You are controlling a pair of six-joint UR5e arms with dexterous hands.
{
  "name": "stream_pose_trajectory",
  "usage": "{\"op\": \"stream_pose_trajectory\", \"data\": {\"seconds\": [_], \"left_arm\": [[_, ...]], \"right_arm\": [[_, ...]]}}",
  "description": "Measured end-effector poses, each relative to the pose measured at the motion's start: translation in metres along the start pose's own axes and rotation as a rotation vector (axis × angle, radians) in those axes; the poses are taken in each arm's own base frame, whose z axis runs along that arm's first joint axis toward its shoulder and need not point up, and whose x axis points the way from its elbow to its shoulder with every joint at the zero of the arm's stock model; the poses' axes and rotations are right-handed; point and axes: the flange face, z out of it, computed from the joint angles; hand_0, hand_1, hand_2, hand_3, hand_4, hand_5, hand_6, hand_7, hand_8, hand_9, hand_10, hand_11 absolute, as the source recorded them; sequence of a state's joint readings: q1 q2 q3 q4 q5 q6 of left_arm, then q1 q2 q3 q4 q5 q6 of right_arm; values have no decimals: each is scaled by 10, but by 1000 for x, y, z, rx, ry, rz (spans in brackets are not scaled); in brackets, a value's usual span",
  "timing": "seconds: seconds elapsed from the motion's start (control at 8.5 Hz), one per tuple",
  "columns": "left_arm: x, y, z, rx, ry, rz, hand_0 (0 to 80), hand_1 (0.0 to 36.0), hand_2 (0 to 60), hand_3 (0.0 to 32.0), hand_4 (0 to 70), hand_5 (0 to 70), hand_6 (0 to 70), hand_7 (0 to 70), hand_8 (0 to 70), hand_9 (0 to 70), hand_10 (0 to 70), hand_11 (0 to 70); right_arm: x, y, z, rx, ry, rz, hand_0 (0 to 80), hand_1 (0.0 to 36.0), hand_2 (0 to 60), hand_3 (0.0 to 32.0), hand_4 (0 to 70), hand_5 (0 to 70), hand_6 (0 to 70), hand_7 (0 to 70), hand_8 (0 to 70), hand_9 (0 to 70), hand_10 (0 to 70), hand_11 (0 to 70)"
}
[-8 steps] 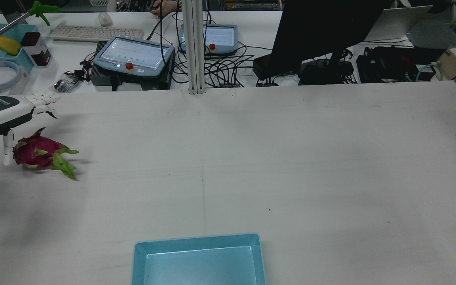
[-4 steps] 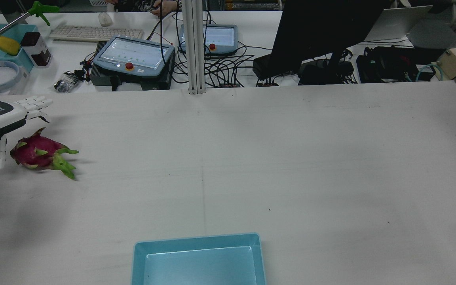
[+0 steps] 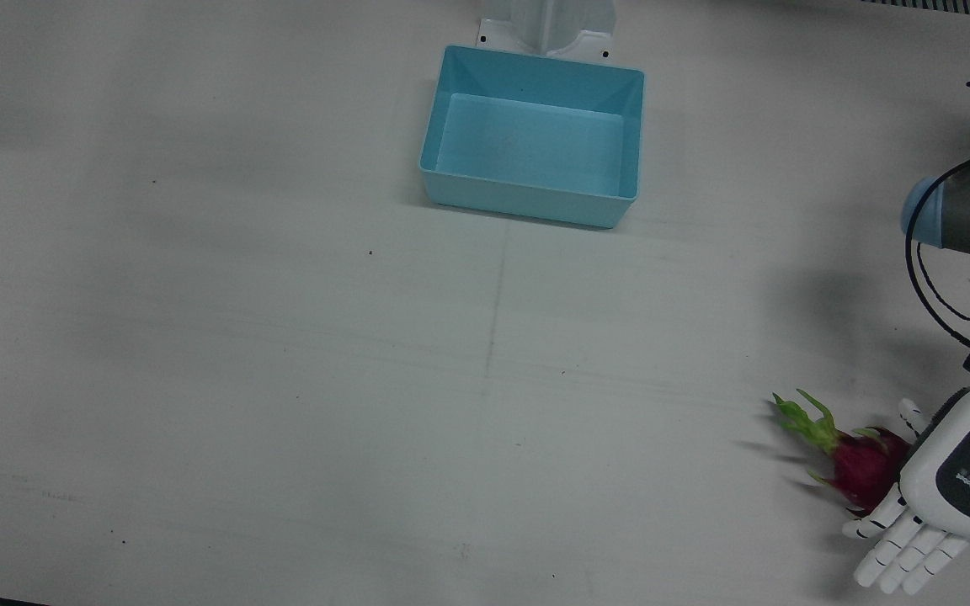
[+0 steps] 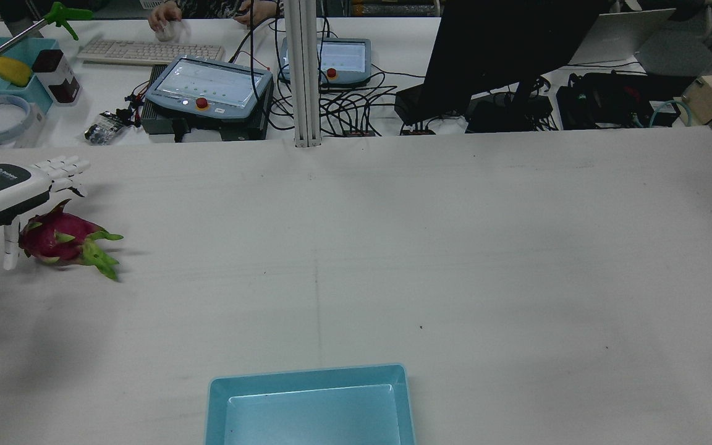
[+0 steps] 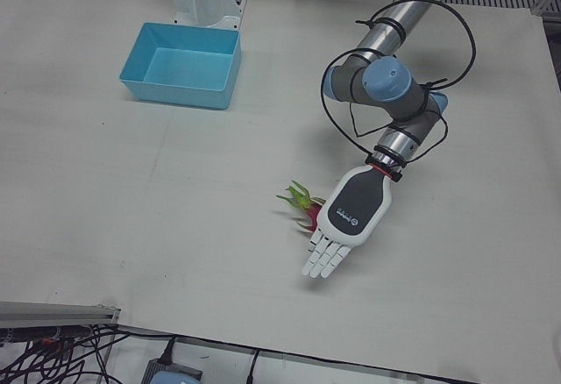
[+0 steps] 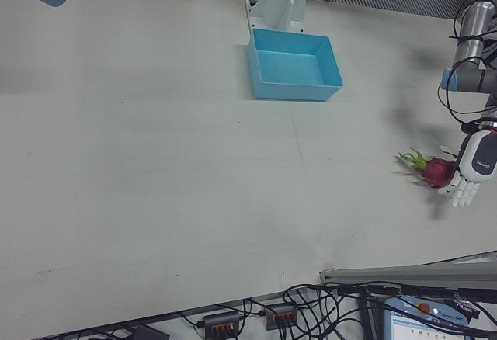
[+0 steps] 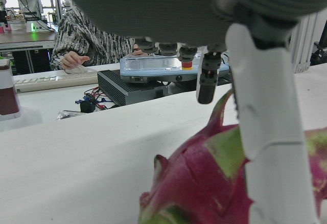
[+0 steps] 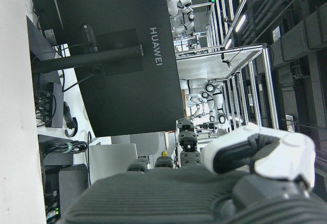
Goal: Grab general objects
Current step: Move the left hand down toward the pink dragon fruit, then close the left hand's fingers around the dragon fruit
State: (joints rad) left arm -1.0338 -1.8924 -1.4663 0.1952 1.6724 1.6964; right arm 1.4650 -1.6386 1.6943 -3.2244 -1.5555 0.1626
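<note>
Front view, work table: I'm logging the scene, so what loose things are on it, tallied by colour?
Red-and-green: 1, the dragon fruit
Light blue: 1, the bin
Total: 2

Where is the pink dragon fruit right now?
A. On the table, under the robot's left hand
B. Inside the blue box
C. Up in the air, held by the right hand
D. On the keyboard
A. The dragon fruit lies on the white table with the open left hand spread above it, and the blue box holds nothing.
</note>
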Motion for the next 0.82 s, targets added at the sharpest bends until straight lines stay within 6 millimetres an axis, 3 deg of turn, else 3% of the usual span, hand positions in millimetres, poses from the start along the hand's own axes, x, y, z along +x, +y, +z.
{"op": "stream_pose_trajectory", "data": {"seconds": [0.24, 0.59, 0.71, 0.82], "left_arm": [[-6, 12, 5, 0, -6, 0, 525, 360, 600, 0, 6, 289, 38, 36, 13, 0, 0, 31], [-17, 14, 6, 21, -25, 11, 532, 360, 600, 0, 10, 286, 35, 32, 14, 0, 0, 25], [-17, 14, 6, 22, -29, 24, 526, 360, 600, 0, 23, 321, 36, 34, 15, 0, 0, 25], [-16, 14, 7, 22, -32, 34, 505, 360, 600, 0, 58, 433, 59, 113, 48, 20, 9, 40]], "right_arm": [[0, 0, 0, 0, 0, 0, 0, 0, 0, 0, 0, 0, 0, 0, 0, 0, 0, 0], [0, 0, 0, 0, 0, 0, 0, 0, 0, 0, 0, 0, 0, 0, 0, 0, 0, 0], [0, 0, 0, 0, 0, 0, 0, 0, 0, 0, 0, 0, 0, 0, 0, 0, 0, 0], [0, 0, 0, 0, 0, 0, 0, 0, 0, 0, 0, 0, 0, 0, 0, 0, 0, 0]]}}
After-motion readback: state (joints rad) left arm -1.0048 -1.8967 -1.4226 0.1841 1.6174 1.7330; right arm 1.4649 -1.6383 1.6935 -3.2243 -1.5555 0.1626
